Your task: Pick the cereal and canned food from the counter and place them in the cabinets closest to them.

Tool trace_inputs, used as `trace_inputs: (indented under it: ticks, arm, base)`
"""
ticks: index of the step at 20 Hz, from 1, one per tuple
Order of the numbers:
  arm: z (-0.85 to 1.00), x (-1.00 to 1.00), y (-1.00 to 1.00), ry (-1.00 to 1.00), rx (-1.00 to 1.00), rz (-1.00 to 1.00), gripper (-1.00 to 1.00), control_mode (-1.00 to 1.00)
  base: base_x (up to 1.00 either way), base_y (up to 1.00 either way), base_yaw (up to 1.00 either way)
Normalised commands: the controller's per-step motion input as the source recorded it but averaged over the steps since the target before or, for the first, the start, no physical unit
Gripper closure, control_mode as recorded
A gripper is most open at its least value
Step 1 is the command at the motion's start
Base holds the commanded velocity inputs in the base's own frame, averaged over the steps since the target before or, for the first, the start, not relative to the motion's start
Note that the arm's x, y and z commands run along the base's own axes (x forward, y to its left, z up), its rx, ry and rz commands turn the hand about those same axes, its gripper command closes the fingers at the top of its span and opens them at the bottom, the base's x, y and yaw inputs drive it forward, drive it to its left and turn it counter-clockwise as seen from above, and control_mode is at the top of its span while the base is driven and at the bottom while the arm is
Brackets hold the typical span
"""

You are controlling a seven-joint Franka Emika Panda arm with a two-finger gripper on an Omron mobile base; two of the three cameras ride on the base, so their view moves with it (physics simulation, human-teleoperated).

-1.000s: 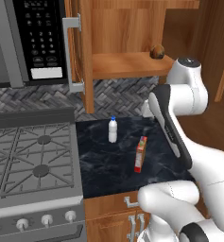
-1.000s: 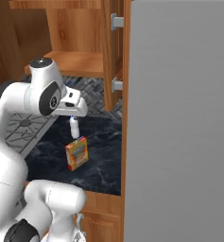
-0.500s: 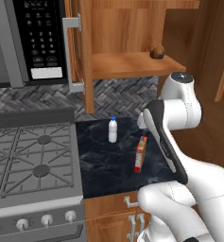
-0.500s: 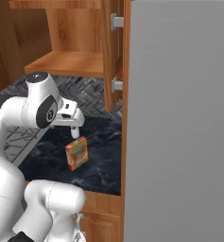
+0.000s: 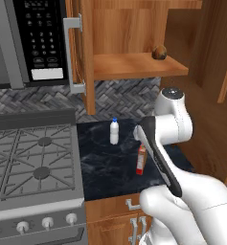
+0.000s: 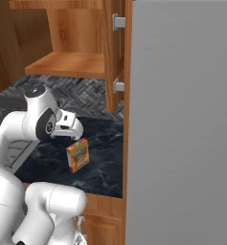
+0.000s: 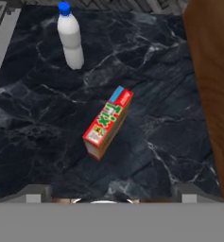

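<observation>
The cereal (image 7: 107, 123) is a slim red box with an orange-green face, standing on the black marbled counter (image 7: 33, 118). It also shows as the red box (image 5: 141, 160) beside my forearm and as the cereal (image 6: 77, 155) on the counter (image 6: 103, 167). My gripper (image 7: 111, 196) hangs above the box without touching it. Its fingertips (image 7: 35, 191) stand far apart, open and empty. The hand (image 6: 69, 128) sits just up and left of the box. Above the counter, the wooden cabinet (image 5: 134, 64) stands open. The canned food is out of view.
A white bottle with a blue cap (image 5: 114, 131) stands behind the cereal. A small brown round thing (image 5: 158, 51) lies on the cabinet shelf. The stove (image 5: 33, 158) and microwave (image 5: 33, 38) are on the left. A tall grey panel (image 6: 182, 119) and the open cabinet door (image 6: 116, 57) close off the right.
The arm has folded down and the hand has sunk lower toward the cereal. The jaws stay open; the box and bottle have not moved.
</observation>
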Motion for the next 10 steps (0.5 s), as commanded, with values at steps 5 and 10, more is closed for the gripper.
trace_inputs:
  ticks: [5, 10]
  arm:
    - [-0.34, 0.13, 0.08, 0.0, -0.03, -0.05, -1.0, -1.0]
    - [-0.29, 0.17, 0.08, -0.02, -0.01, -0.05, -1.0, -1.0]
  base:
    - [0.0, 0.0, 0.0]
    - [0.0, 0.0, 0.0]
